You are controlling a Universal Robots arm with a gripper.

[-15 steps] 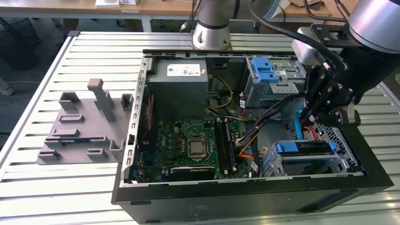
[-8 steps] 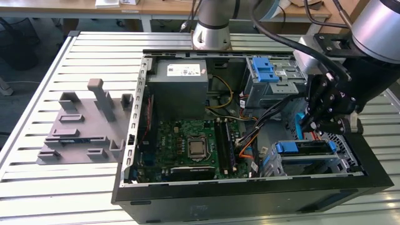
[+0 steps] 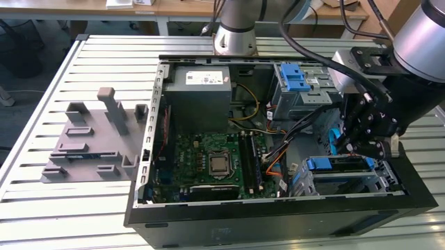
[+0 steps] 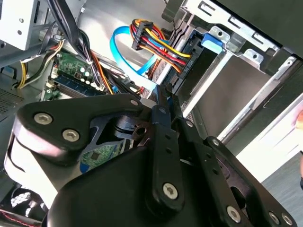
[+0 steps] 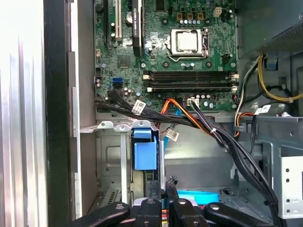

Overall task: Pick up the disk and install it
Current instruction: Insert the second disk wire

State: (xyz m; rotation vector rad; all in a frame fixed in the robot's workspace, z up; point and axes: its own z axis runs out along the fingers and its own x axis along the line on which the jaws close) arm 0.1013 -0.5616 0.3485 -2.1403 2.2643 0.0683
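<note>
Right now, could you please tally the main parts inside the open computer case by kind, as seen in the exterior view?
Power supply box: 1
Motherboard: 1
Processor socket: 1
Grey metal drive cages: 2
Total: 5

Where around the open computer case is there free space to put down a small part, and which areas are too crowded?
Free: the slatted table beyond the grey fixture block, toward the exterior view's left, and the strip in front of that block. Crowded: inside the case, where cables cross between the motherboard and the drive cage, with the gripper above it.
</note>
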